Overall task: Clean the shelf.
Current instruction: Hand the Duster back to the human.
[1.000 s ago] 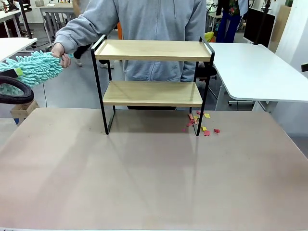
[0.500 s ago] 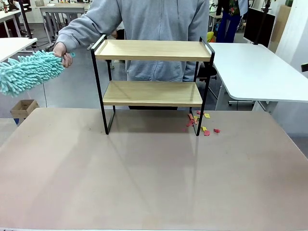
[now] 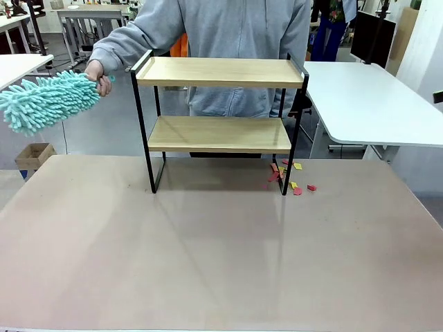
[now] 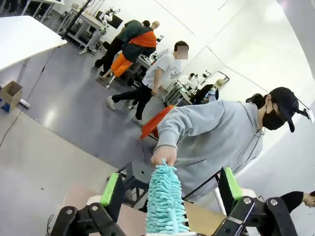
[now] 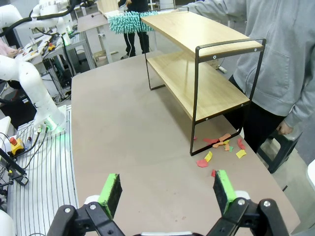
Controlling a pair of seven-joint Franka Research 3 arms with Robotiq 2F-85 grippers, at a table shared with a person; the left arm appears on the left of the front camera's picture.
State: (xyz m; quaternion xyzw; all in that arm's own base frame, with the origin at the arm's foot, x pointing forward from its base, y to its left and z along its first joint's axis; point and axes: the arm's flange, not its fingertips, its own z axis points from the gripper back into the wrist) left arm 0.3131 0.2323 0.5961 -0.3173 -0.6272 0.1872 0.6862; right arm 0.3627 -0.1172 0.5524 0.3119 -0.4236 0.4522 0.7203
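The two-tier light wooden shelf [image 3: 219, 104] in thin black metal stood on the table; a person's hand [image 3: 97, 74] held a fluffy turquoise duster [image 3: 45, 100] (both grippers [image 4: 170, 191] [image 5: 167, 189] gaped empty).

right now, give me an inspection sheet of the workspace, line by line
surface: brown table, bare across the near half
job's things: shelf upright at the far side, both wooden boards bare; person's hand holds a teal duster off its left end
clutter: red and yellow paper scraps on the table by the shelf's right leg
grippers: left gripper open, duster in line between its fingers; right gripper open, holding nothing
cables: wires beside the left arm's base
surroundings: white tables, people farther back
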